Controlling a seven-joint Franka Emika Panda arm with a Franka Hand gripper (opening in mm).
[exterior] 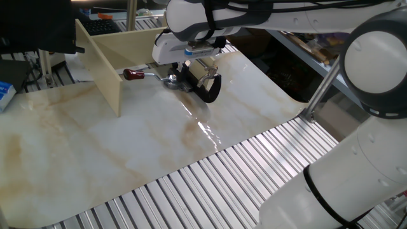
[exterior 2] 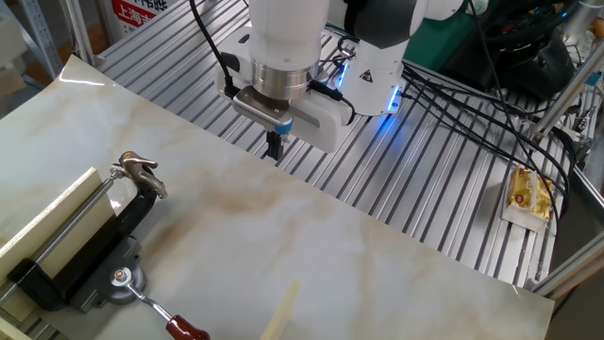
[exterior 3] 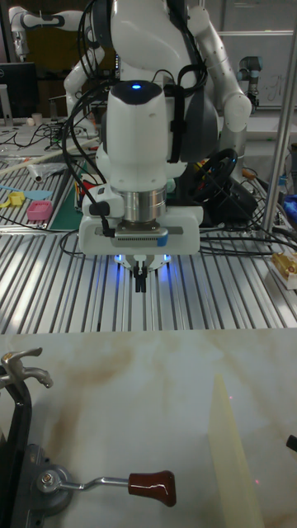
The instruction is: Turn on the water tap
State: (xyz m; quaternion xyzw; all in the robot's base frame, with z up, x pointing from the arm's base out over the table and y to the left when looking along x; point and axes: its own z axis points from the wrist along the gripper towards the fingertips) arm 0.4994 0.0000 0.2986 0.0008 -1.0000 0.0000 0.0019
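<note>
This is a robotics lab. A white robot arm (exterior 3: 144,140) hangs over a marble-patterned board (exterior 2: 311,246) laid on a bench of ribbed aluminium rails (exterior 2: 444,203). Beyond the bench's far edge, bundled black cables (exterior 2: 491,85), a monitor (exterior 3: 18,87) and a second robot arm (exterior 3: 33,18) crowd the background.

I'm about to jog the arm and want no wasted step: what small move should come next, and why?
Probably bring the gripper across the marble table toward the water tap near the dark red knob. The gripper hangs near the table's edge with its fingers together, well apart from the tap, and the knob lies untouched beside the beige panel.
</note>
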